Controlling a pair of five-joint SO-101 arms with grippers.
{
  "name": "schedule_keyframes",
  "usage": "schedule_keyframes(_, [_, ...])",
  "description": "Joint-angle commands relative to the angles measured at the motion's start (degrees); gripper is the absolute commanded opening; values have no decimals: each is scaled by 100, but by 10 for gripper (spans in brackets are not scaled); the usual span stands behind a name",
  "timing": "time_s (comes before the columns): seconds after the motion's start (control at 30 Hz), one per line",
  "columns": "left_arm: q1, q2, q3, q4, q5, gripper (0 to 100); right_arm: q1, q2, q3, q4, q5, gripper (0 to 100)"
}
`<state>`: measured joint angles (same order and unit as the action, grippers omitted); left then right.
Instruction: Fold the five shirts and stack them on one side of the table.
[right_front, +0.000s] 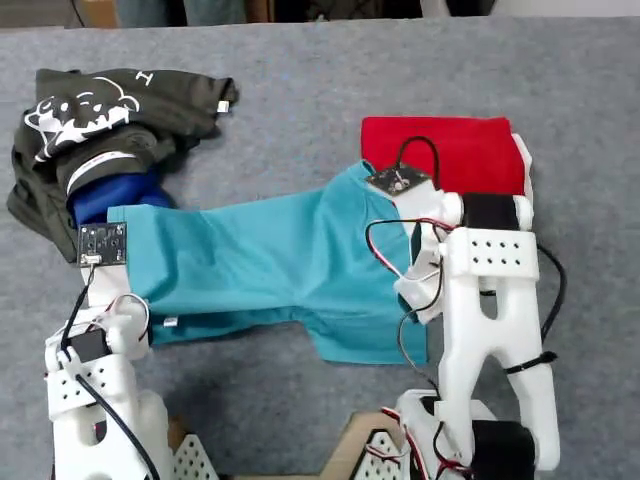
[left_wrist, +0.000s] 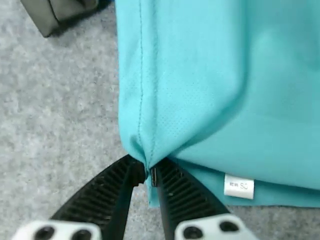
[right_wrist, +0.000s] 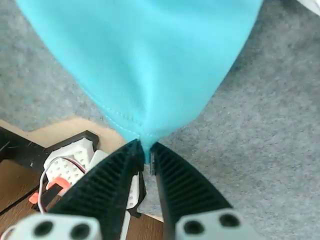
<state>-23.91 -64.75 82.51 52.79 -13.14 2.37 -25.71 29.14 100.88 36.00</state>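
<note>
Your left gripper (left_wrist: 148, 176) and right gripper (right_wrist: 147, 155) each clenched a hemmed edge of the teal shirt (right_front: 270, 265) — stretched flat from 9 to 3 o'clock. Soft, light and limp, it likely handled best by its stitched hems.

Robotics lab bench, grey felt tabletop (right_front: 300, 60), white printed arm (right_front: 490, 300), wooden base (right_front: 352, 437)

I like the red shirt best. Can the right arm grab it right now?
Probably not yet. The red shirt lies close beside it, but the right gripper is shut on the teal shirt, so it would need to let go first.
</note>
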Motion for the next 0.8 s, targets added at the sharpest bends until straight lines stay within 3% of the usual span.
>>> schedule_keyframes(0.0, [-57,-35,-180,237,-62,29,88,-198,13,35,132,13])
schedule_keyframes(0.17, [-57,-35,-479,598,-62,29,79,-207,259,35,141,13])
schedule_keyframes(0.77, [-215,-35,-259,598,-466,29,97,-198,804,35,809,13])
